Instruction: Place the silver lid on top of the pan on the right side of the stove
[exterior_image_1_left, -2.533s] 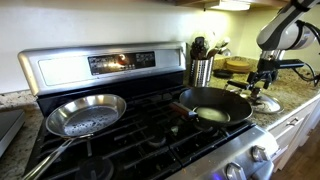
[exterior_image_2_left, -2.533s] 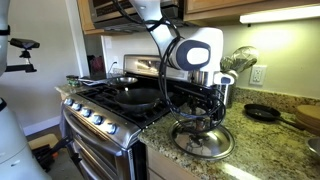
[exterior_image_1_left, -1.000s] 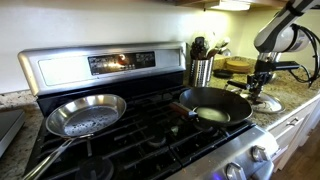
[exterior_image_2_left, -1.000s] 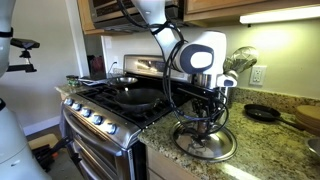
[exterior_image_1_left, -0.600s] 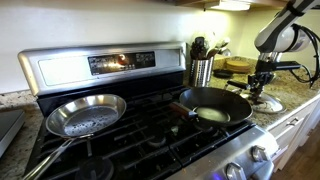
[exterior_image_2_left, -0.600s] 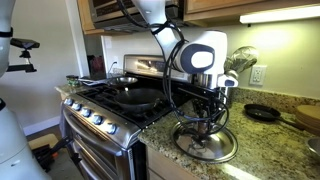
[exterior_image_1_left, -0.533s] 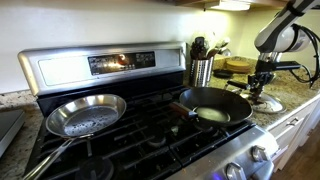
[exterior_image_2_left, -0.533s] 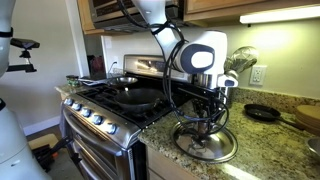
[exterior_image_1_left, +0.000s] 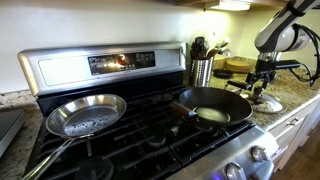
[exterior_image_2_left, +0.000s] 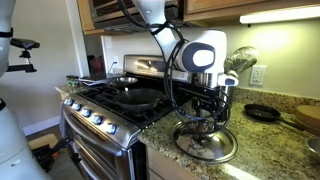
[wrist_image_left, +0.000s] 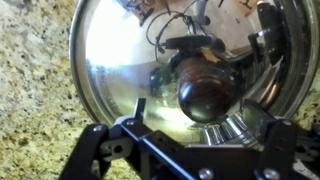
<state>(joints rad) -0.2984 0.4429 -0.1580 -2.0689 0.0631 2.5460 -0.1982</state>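
The silver lid (exterior_image_2_left: 205, 145) lies flat on the granite counter beside the stove (exterior_image_1_left: 140, 140); it also shows in an exterior view (exterior_image_1_left: 266, 104) and fills the wrist view (wrist_image_left: 120, 60), with its dark knob (wrist_image_left: 205, 88) at the centre. The black pan (exterior_image_1_left: 213, 106) sits on the stove's right burner and also shows in an exterior view (exterior_image_2_left: 136, 97). My gripper (exterior_image_2_left: 207, 123) hangs just over the lid's knob, also seen in an exterior view (exterior_image_1_left: 262, 90). In the wrist view my gripper (wrist_image_left: 203, 118) is open, its fingers wide apart on either side of the knob.
A shiny steel frying pan (exterior_image_1_left: 86, 113) sits on the left burner. A utensil holder (exterior_image_1_left: 202, 68) stands behind the black pan. A small dark skillet (exterior_image_2_left: 263, 113) and a wooden disc (exterior_image_2_left: 308, 117) lie farther along the counter.
My gripper has shifted slightly and settled a little lower over the lid's knob. The lid has shifted slightly, but both pans have not moved.
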